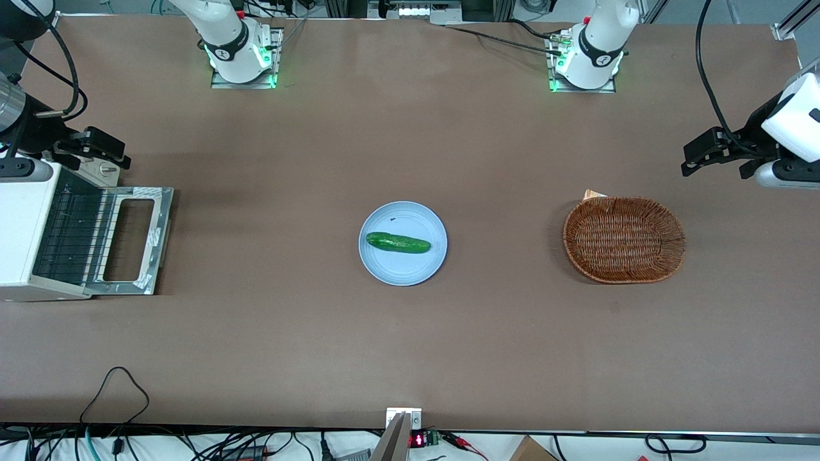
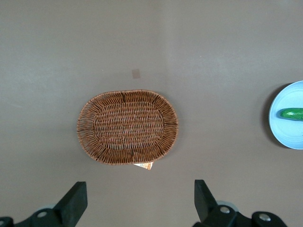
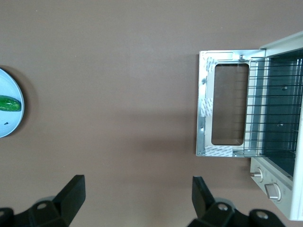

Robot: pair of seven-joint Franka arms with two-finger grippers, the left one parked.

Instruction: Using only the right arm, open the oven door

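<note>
With the oven door (image 1: 131, 240) apparently lying flat open on the bench (image 1: 410, 346), the right arm's tool (image 3: 137, 201), fingers spread and holding nothing, hovers nearby, where any careless descent could strike the panel.

Oven door (image 1: 131, 240) folded flat open, gripper (image 1: 96, 150) above

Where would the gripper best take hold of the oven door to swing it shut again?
The oven door lies folded flat on the table. Its free edge, farthest from the toaster oven, is the part to grip, coming from the plate's direction, probably low. The gripper, open, is above the oven's knob end.
</note>
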